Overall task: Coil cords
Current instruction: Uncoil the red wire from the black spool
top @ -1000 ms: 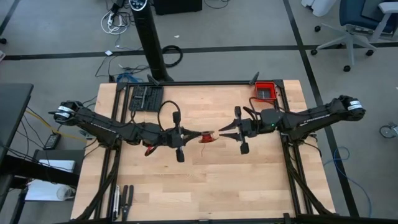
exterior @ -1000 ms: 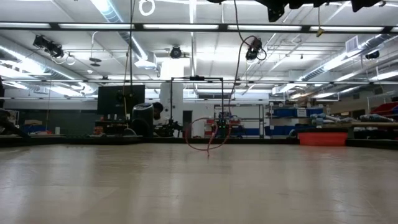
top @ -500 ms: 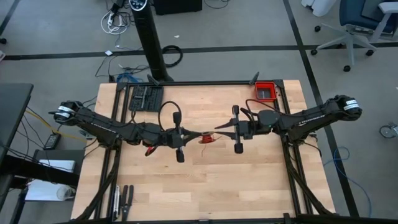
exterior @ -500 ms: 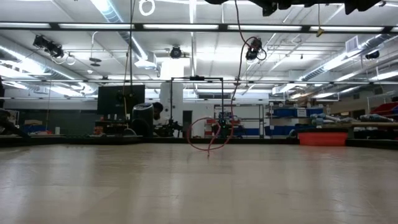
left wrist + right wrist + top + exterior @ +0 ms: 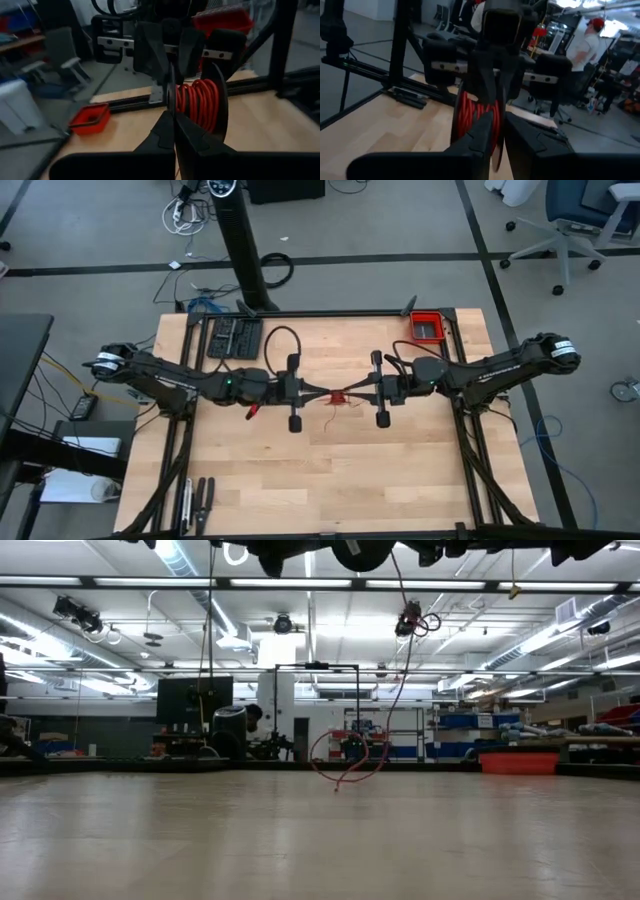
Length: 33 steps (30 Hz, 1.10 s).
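The left hand [image 5: 322, 393], fingers pressed together, and the right hand [image 5: 350, 392], fingers slightly apart, meet tip to tip above mid-table [image 5: 330, 470], both at the red cord [image 5: 337, 399], now a tight coil between them with a loose tail (dangling toward the table). Judged a handover mid-winding; next, the right hand must pinch firmly.

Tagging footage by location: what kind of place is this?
Probably a robotics lab or workshop: an open hall with ceiling strip lights, shelving with bins, and office chairs on a taped concrete floor.
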Tool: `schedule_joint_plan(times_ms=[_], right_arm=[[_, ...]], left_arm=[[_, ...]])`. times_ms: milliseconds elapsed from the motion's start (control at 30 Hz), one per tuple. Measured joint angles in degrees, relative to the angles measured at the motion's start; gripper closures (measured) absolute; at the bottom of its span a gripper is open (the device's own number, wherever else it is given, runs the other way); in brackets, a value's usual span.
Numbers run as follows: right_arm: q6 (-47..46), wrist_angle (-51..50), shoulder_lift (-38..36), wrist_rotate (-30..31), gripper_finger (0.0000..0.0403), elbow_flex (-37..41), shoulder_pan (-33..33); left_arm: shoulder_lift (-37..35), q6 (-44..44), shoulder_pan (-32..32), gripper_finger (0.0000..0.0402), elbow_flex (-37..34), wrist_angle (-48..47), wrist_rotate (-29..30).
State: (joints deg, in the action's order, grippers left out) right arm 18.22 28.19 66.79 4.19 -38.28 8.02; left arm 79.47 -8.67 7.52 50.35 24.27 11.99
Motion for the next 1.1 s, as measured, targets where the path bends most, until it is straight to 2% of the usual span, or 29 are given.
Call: schedule_joint_plan(times_ms=[167, 433, 600, 700, 933, 1100], right_arm=[[-4.9, -0.7, 1.3, 1.7, 0.0353, 0.0, -1.3], [-10.5, -1.5, 1.5, 0.7, 0.0356, 0.0, -2.6], [-10.7, -2.7, 1.5, 1.0, 0.0394, 0.0, -2.6], [-10.8, -2.9, 1.5, 1.9, 0.0397, 0.0, -2.6], [-10.6, -5.9, 0.7, 4.4, 0.0400, 0.0, -3.1], [-9.3, -10.0, -2.1, 5.5, 0.0401, 0.0, -3.1]], left_arm=[[0.1, 7.7, -2.7, 0.0401, -0.1, -0.6, -4.8], [0.1, 8.2, -3.5, 0.0401, -0.1, -1.5, -5.6], [0.1, 7.9, -3.4, 0.0400, -0.1, -2.2, -5.1], [0.1, 7.7, -3.4, 0.0382, -0.1, -2.1, -3.8], [-0.1, 7.1, -3.4, 0.0312, 0.0, -3.9, -1.1], [-0.1, 6.3, -3.4, 0.0294, 0.0, -5.2, -0.6]])
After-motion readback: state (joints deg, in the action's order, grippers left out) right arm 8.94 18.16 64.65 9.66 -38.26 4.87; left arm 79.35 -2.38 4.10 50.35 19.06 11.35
